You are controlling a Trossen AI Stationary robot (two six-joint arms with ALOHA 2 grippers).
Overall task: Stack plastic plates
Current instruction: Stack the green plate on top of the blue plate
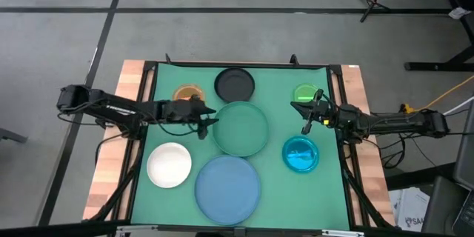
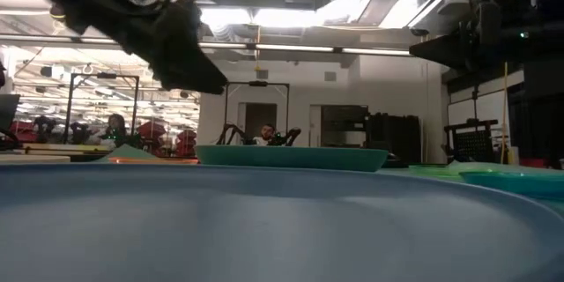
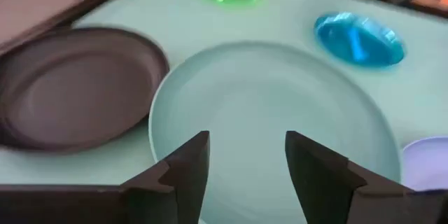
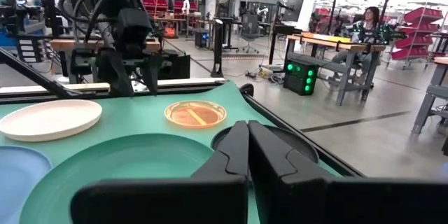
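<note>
Seven plastic plates lie flat on the green mat: dark teal (image 1: 241, 128) in the middle, black (image 1: 235, 84) behind it, orange (image 1: 188, 92) partly under my left arm, green (image 1: 305, 92), cyan (image 1: 301, 154), white (image 1: 169, 164) and light blue (image 1: 227, 180). My left gripper (image 3: 245, 168) is open, slanting down over the teal plate's left rim (image 3: 210, 203), and hangs clear above it in the low view (image 2: 189, 66). My right gripper (image 4: 248, 147) is shut, level, empty, above the mat between the green and cyan plates (image 1: 306, 122).
A black frame (image 1: 152, 74) and wooden boards (image 1: 118, 148) edge the mat. The teal plate's rim nearly meets the black and light blue plates. Bare mat lies between the teal and green plates (image 1: 278, 96). People sit at benches in the room beyond (image 4: 367, 21).
</note>
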